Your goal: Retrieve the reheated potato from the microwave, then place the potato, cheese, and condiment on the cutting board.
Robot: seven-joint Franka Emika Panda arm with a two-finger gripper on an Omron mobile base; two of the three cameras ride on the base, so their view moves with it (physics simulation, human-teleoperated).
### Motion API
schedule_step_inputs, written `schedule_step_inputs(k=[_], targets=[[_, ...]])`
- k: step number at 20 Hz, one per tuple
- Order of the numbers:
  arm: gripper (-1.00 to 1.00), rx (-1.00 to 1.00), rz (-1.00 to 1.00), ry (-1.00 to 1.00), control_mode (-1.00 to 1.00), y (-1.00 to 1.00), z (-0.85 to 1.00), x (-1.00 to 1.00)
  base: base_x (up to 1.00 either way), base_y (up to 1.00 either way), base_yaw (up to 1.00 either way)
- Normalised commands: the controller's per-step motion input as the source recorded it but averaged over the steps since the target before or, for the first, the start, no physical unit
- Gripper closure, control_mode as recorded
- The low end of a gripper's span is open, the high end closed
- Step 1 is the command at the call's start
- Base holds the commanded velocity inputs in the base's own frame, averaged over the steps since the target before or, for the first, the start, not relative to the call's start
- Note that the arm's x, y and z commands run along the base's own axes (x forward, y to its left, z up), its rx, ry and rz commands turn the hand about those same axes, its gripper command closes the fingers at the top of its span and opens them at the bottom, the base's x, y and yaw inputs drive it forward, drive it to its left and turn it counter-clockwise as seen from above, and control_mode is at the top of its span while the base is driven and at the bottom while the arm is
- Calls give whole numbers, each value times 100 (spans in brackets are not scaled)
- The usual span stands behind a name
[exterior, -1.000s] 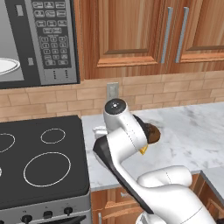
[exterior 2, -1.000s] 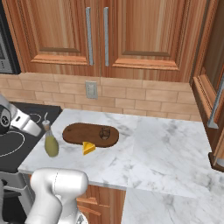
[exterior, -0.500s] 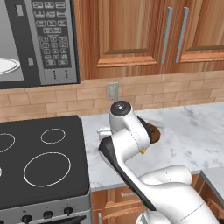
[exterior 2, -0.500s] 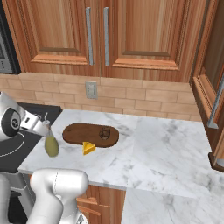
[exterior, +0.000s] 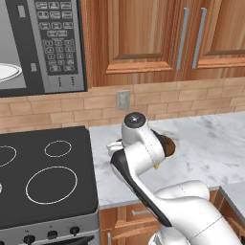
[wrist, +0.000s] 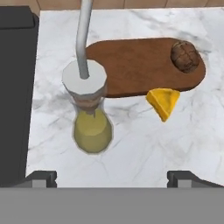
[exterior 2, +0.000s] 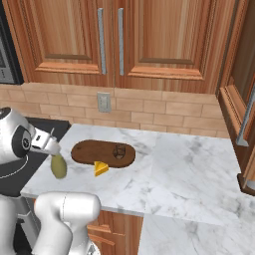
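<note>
Arm nearer; potato [wrist: 185,56] on cutting board [wrist: 135,65]

A black stovetop [exterior: 45,182] adjoins the marble counter [exterior 2: 189,174] below wooden cabinets [exterior 2: 149,40].

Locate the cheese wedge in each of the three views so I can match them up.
Left base view: a sliver of the cheese peeks out beside the arm, centre.
Right base view: the wedge lies left of centre, at the cutting board's near edge.
Hand view: it sits right of centre, below the board.
Shared landmark: the potato on the board.
</note>
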Motion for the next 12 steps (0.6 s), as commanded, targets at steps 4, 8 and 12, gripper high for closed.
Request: schedule_step_inputs(k=[4, 8, 12], targets=[[-100, 0, 9, 0, -100, 0, -13, 21, 0, 0, 0], [-100, 0, 6, 0, -100, 3, -6, 20, 0, 0, 0], [-100, 0, 0, 0, -100, 10, -7, 10, 0, 0, 0]])
